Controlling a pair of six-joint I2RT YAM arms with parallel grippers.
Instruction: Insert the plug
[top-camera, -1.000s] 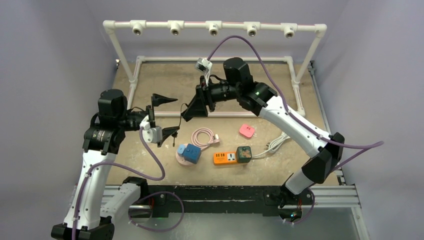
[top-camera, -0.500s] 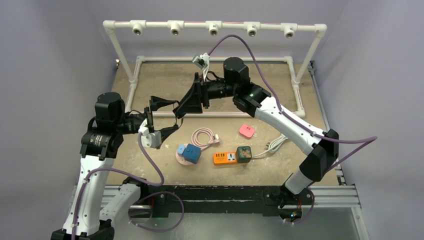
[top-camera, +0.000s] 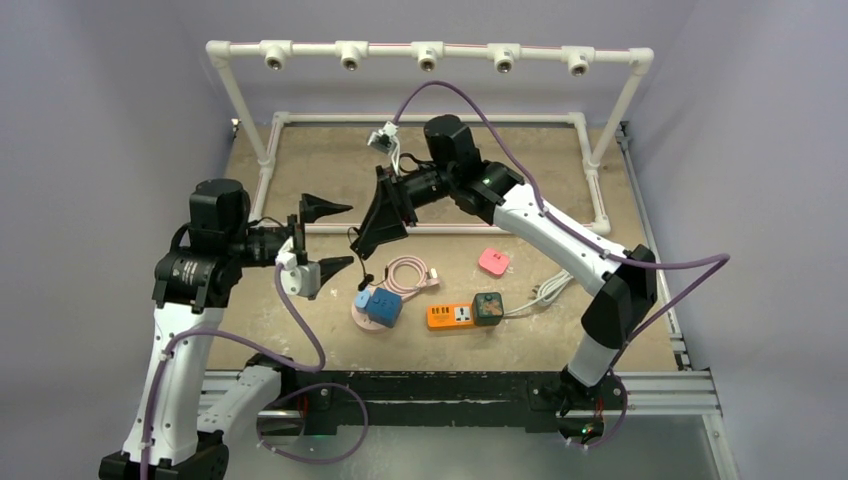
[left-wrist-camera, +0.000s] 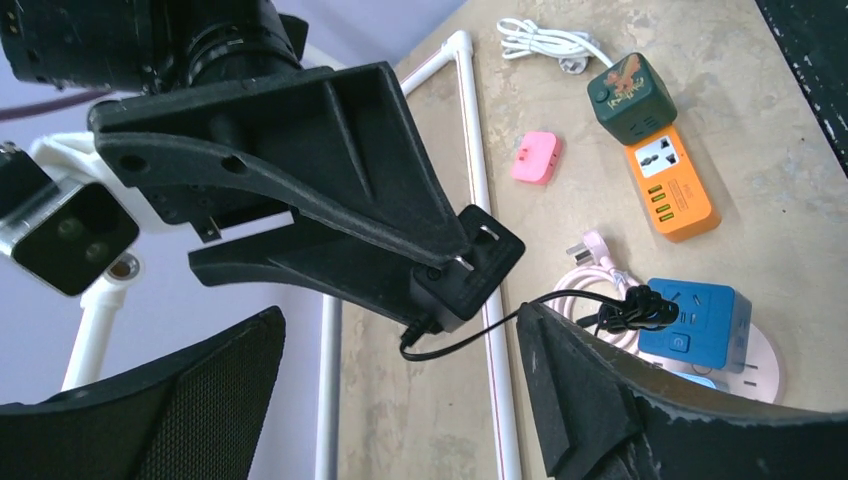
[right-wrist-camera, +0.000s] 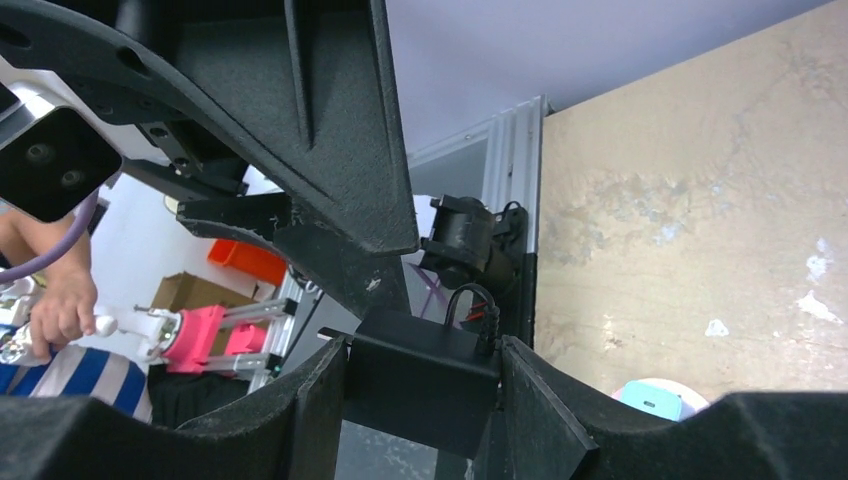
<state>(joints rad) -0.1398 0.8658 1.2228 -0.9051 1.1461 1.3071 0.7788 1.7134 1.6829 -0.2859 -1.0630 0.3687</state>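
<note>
Black plug adapter (left-wrist-camera: 470, 262) clamped across its body in the right gripper (right-wrist-camera: 420, 385), prongs showing, held in the air over the table (top-camera: 320, 160) and well apart from every socket. Left gripper (left-wrist-camera: 398, 320) spread wide, just short of the adapter without touching it. Risks a skewed handover by closing on the prongs or the thin black cord (left-wrist-camera: 560, 300) instead of the body, twisting the plug. Risks a snag too, the cord's bundled end dangling near the blue cube socket (left-wrist-camera: 690, 320). No readable writing anywhere: only a small bird-like emblem atop the green cube socket (left-wrist-camera: 630, 95), nothing legible on the orange power strip (left-wrist-camera: 675, 190).
</note>
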